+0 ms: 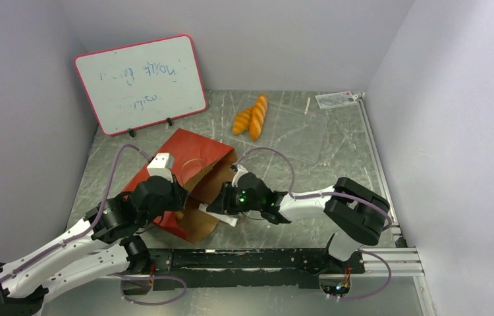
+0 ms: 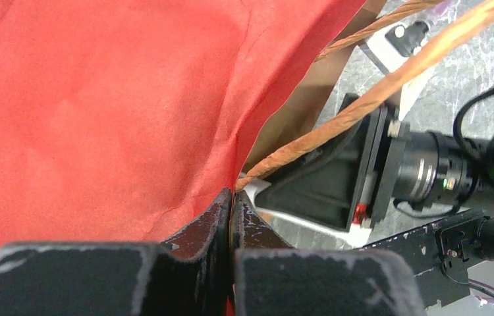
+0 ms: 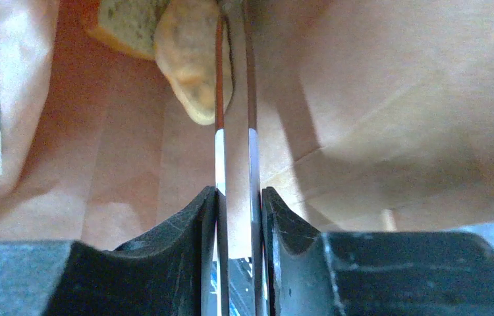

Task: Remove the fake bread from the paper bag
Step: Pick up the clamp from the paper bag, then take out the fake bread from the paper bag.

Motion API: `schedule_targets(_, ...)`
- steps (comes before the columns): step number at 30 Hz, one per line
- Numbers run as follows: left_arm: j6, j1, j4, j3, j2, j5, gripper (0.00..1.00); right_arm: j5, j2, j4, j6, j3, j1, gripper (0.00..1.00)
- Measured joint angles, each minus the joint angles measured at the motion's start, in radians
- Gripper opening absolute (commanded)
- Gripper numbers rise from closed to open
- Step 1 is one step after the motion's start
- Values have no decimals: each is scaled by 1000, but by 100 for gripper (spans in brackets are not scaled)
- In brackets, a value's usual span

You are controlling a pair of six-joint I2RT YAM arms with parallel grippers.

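Left gripper (image 2: 232,205) is closed, pinching an edge of the red paper bag (image 1: 195,153), which lies on the surface (image 1: 350,155). Right gripper (image 3: 238,201) clamps tweezers (image 3: 220,158) inside the bag, blades against a fake bread piece (image 3: 192,59). Two loaves (image 1: 252,117) lie farther back.

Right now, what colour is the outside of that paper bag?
The paper bag is red outside and plain brown inside. The left wrist view shows it best.

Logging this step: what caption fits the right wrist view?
Right jaws shut on metal tweezers, blades reaching past a golden bread piece inside the paper bag.
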Motion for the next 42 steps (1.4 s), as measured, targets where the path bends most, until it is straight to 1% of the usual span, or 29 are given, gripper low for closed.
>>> schedule_targets(2, 3, 0, -3, 2, -5, 0, 7, -59, 0, 41, 64, -31, -54, 30)
schedule_targets(6, 3, 0, -11, 8, -22, 1, 7, -147, 5, 117, 174, -79, -115, 32)
schedule_targets(12, 3, 0, -40, 15, -35, 4, 7, -223, 10, 211, 303, -123, -134, 33)
schedule_targets(15, 3, 0, -50, 32, -37, 4, 7, -241, 4, 231, 343, -153, -135, 34)
schedule_targets(23, 3, 0, -53, 36, -44, 7, 7, -241, -106, 224, 380, -182, -153, 39)
schedule_targets(28, 3, 0, -53, 36, -44, 16, 7, -238, -110, 224, 393, -182, -162, 40)
schedule_targets(37, 3, 0, -53, 36, -43, 21, 7, -225, -123, 130, 379, -173, -163, 41)
schedule_targets(42, 3, 0, -52, 36, -45, 23, 7, -225, -120, 125, 373, -150, -164, 42)
